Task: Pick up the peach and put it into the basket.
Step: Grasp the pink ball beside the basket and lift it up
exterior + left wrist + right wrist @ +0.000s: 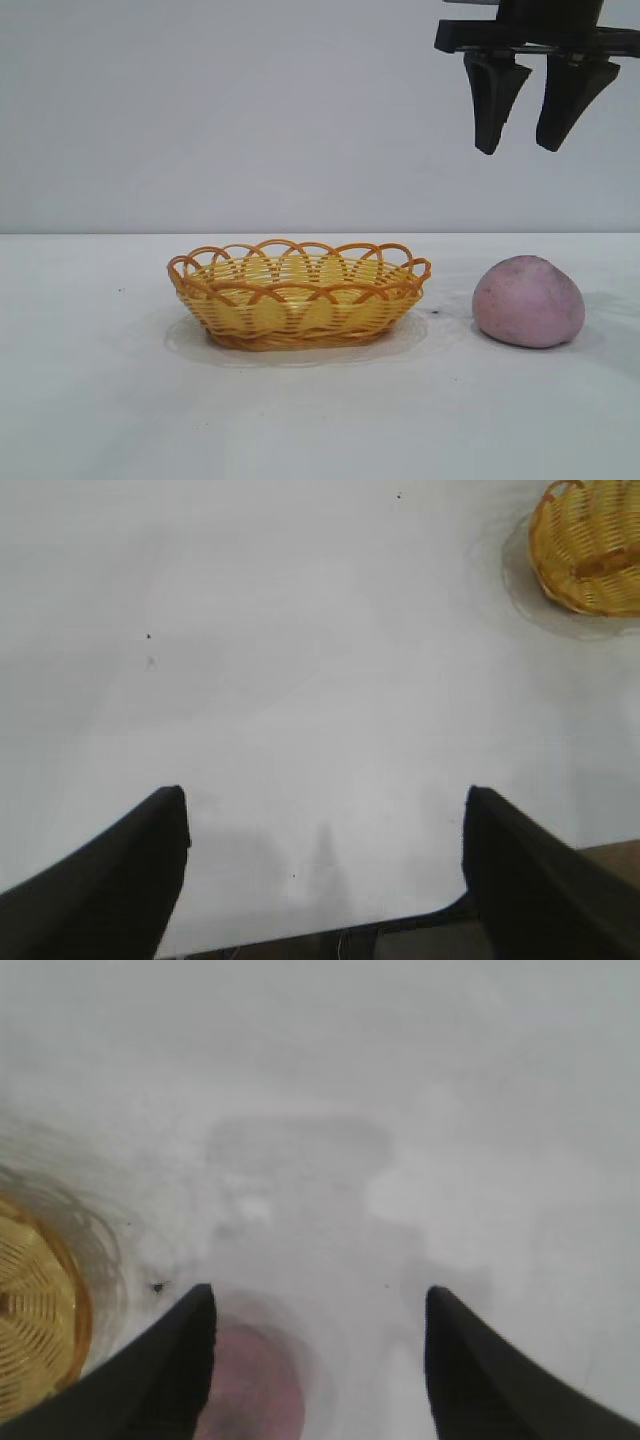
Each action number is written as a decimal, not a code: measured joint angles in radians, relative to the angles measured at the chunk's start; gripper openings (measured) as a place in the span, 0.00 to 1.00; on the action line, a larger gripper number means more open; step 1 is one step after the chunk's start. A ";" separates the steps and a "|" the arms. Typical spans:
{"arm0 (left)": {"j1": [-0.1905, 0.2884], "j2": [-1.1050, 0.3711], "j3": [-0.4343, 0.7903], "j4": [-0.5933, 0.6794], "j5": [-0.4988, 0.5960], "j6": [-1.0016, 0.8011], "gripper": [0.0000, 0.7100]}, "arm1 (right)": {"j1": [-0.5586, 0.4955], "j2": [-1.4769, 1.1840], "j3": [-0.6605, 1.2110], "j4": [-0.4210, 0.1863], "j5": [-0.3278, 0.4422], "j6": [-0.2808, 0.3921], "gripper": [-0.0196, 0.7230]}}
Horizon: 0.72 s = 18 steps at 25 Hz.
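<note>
The pinkish-purple peach (528, 301) rests on the white table, to the right of the yellow woven basket (298, 293). High above the peach hangs my right gripper (520, 148), fingers pointing down, open and empty. In the right wrist view the peach (255, 1385) shows far below, partly behind one fingertip (195, 1315), and the basket (35, 1325) sits at the edge. My left gripper (325, 800) is open over bare table, out of the exterior view; the basket (590, 545) shows far off in its view.
The white table (100, 400) stretches around basket and peach, with a plain grey wall behind. The table's edge (400, 925) shows close under the left gripper.
</note>
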 joint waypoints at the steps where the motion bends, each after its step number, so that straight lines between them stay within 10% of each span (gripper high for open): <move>1: 0.000 -0.050 0.020 0.000 0.012 0.000 0.75 | 0.000 0.000 0.000 -0.002 0.000 0.000 0.54; 10: 0.000 -0.420 0.117 0.021 0.040 -0.002 0.75 | 0.000 0.000 0.000 -0.002 0.010 0.000 0.54; 18: 0.000 -0.448 0.140 0.103 0.023 -0.054 0.75 | 0.000 0.000 0.000 -0.014 0.020 0.000 0.54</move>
